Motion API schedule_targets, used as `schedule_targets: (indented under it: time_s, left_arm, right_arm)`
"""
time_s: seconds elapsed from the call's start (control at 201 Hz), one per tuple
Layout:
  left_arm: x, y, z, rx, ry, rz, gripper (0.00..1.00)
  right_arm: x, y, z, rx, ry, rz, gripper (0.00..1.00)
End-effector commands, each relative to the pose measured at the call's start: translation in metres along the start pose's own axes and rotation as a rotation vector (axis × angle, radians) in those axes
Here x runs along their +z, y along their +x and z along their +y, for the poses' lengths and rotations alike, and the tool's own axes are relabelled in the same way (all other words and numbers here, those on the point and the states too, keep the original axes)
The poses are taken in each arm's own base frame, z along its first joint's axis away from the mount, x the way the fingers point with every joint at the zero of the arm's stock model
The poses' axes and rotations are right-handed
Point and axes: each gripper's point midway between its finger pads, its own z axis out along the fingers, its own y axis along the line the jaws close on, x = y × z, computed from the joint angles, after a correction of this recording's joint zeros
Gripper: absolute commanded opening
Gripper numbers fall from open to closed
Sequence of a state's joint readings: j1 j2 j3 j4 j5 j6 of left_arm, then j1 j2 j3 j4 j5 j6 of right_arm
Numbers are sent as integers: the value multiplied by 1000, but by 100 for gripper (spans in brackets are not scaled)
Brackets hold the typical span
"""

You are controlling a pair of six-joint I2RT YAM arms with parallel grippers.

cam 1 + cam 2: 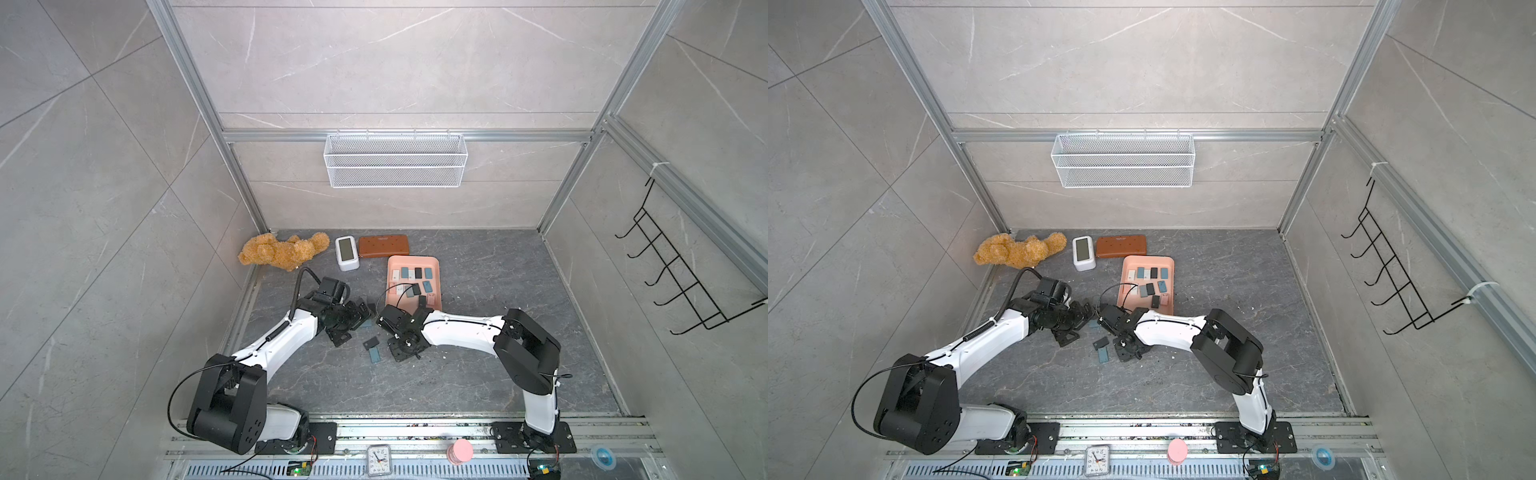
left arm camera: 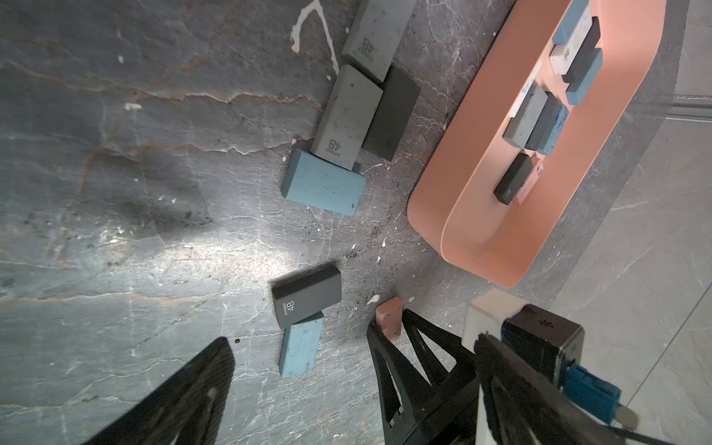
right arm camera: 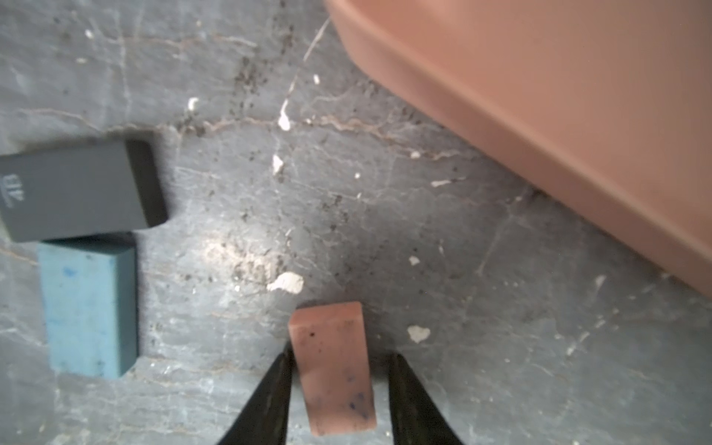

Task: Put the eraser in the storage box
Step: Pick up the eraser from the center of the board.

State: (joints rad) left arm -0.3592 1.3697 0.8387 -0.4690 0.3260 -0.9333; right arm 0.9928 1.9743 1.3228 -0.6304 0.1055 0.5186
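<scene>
Clerk: Item one, right gripper (image 3: 342, 355): black fingers set either side of the pink eraser (image 3: 327, 335). One finger touches its long side and a sliver of gap shows at the other, so it is not pinching.
Checker: Eraser's location?
Clerk: Flat on the grey stone tabletop (image 3: 231, 115), outside the storage box (image 3: 539, 115), near one of its corners. Hidden under the gripper in both top views.
Checker: Next outward.
Clerk: Item two, dark grey eraser (image 3: 77, 192) with printed lettering, touching a blue eraser (image 3: 88, 308). Both lie to one side of the gripper, apart from the pink one, with white crumbs (image 3: 286, 281) scattered between.
Checker: Left gripper?
Clerk: Item three, left gripper (image 1: 360, 314): spread wide, poised low over the tabletop, near the right one.
Checker: Beyond that?
Clerk: Item four, loose cluster (image 2: 348, 111): two light grey blocks marked 4B, one dark block, one blue block, all touching, on the tabletop beside the box.
Checker: Box contents?
Clerk: Several blue, grey, black and white blocks lying flat. Exact count unclear.
Checker: Far edge?
Clerk: Plush bear (image 1: 282, 251), white device (image 1: 346, 253) with a screen, brown case (image 1: 384, 246), in a row by the back wall. Wire basket (image 1: 395, 160) hung above.
</scene>
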Motion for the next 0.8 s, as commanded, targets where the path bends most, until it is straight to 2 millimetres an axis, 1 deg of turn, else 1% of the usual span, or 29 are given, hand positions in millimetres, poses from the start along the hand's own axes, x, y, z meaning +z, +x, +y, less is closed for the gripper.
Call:
schedule_targets:
  time_s: [0.0,0.06,0.129,0.189,0.339,0.478,0.553,0.622,0.722,0.797]
  left_arm:
    - [-6,0,-8,-5,41,0,99]
    - [-5,0,-8,-4,39,2,99]
    - [-5,-1,-10,0,41,-1,99]
    - [-6,-2,-11,6,42,-2,99]
    - [-6,-6,-16,13,48,-7,99]
    - [-12,-11,-26,33,70,-25,99]
    - [-16,-15,-33,49,84,-35,99]
    - [-16,-17,-38,60,94,-35,100]
    - [-16,-22,-48,74,119,-35,99]
    - [-15,-24,-53,83,126,-31,99]
  right_arm:
    - [9,8,-8,-9,52,30,31]
    - [6,7,-8,-7,55,31,26]
    - [0,1,-7,-8,57,20,19]
    - [-7,-4,-5,-5,51,9,16]
    - [-29,-23,2,-1,40,-24,14]
    - [-56,-47,2,37,34,-60,13]
    - [-69,-63,-3,88,21,-73,13]
    - [-75,-75,-14,152,14,-65,13]
    - [-75,-93,-31,251,-3,-42,13]
    - [-69,-102,-43,300,0,-13,13]
